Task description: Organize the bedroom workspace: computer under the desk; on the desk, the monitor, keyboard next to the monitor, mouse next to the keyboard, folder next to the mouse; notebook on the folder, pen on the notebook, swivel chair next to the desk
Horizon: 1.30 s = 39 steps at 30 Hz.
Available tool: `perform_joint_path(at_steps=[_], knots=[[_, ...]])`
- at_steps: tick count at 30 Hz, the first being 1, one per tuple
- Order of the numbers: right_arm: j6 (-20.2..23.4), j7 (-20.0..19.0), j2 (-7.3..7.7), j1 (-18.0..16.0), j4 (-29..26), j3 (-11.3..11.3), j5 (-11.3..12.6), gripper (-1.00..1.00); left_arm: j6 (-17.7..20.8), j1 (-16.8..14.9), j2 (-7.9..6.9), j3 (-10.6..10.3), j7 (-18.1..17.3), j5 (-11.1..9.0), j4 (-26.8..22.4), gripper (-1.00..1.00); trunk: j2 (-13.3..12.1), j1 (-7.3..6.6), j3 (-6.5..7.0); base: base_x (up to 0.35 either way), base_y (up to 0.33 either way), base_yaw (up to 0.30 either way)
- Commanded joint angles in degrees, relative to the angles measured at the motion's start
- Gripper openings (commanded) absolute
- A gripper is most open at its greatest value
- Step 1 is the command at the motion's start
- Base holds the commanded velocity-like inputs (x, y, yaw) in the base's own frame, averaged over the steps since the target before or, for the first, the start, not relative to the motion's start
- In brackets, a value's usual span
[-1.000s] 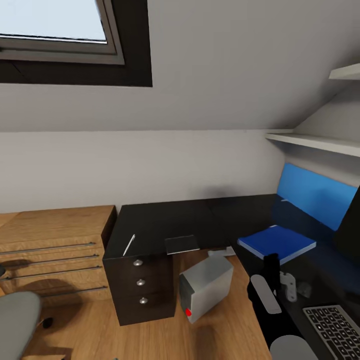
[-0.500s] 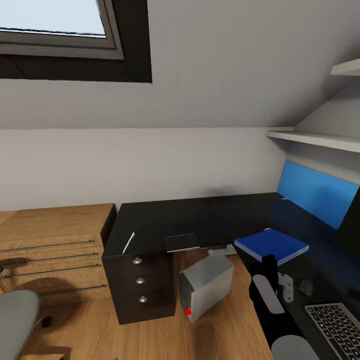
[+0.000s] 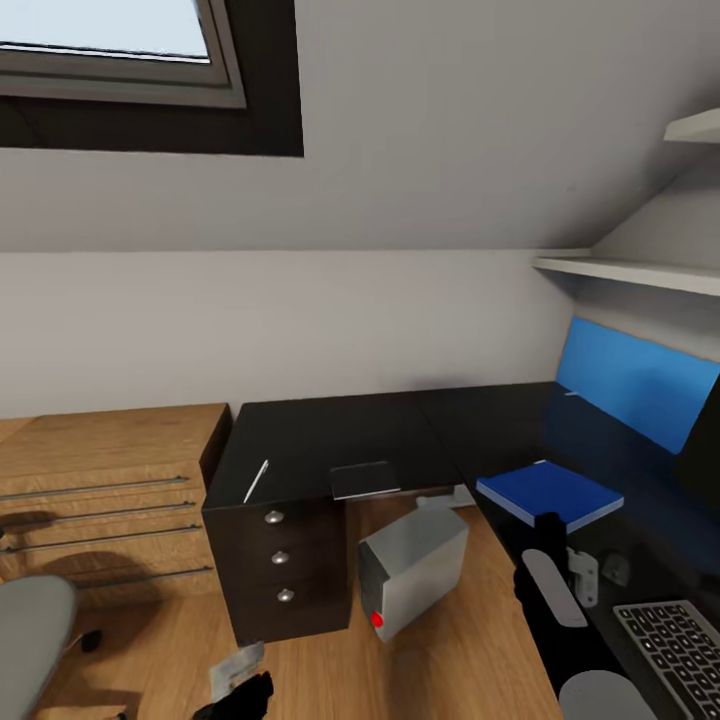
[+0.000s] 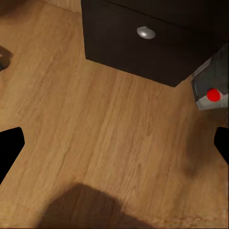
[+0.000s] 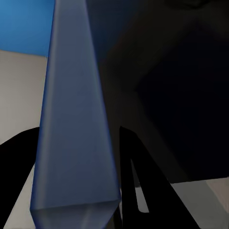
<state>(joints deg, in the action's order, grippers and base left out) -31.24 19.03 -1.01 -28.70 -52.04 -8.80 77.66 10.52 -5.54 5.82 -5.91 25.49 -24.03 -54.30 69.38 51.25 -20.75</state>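
Observation:
A blue folder (image 3: 548, 492) is held above the black desk (image 3: 330, 440), its near edge at my right gripper (image 3: 548, 524). In the right wrist view the folder (image 5: 76, 119) shows edge-on between the dark fingers (image 5: 131, 162), and the gripper is shut on it. To its right are the keyboard (image 3: 678, 650) and the dark monitor (image 3: 635, 385). A white pen (image 3: 257, 481) and a dark notebook (image 3: 365, 480) lie on the desk's left wing. The grey computer (image 3: 412, 570) stands on the floor by the desk. My left gripper (image 4: 114, 148) hangs open over the wood floor.
A grey swivel chair seat (image 3: 30, 630) is at the lower left, beside a wooden drawer chest (image 3: 100, 480). The desk's black drawer unit (image 3: 285, 570) stands near the computer. Wall shelves (image 3: 630, 272) hang over the monitor. A small grey object lies near the keyboard.
The view has shifted slightly. My left gripper has come into the head view at the bottom. The right gripper and folder stay together above the desk.

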Motion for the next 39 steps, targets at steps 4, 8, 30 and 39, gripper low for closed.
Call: perform_joint_path(at_steps=[4,8,30,39], knots=[[0.0,0.0,0.03,0.0,-0.1,0.0,0.2,-1.0,14.2,1.3,0.15,-0.1,0.6,-0.6,-15.5,1.0,1.7,0.89,-0.8,0.0,0.0,0.0],[0.0,0.0,0.05,0.0,-0.1,-0.1,0.2,-1.0,21.5,1.6,1.33,-0.1,0.7,-1.3,-22.8,1.0,2.5,1.33,-1.16,0.0,0.0,0.0],[-0.5,-0.3,-0.17,0.0,-0.2,-0.1,0.1,-1.0,24.5,1.8,0.37,0.0,0.5,-2.1,-18.9,1.0,2.5,1.33,-1.16,0.001,-0.001,-0.029],[-0.5,-0.3,-0.04,0.0,-0.2,-0.1,0.0,-1.0,24.5,1.8,0.4,0.0,0.4,-2.2,-18.7,1.0,2.5,1.33,-1.16,0.117,-0.098,0.0]])
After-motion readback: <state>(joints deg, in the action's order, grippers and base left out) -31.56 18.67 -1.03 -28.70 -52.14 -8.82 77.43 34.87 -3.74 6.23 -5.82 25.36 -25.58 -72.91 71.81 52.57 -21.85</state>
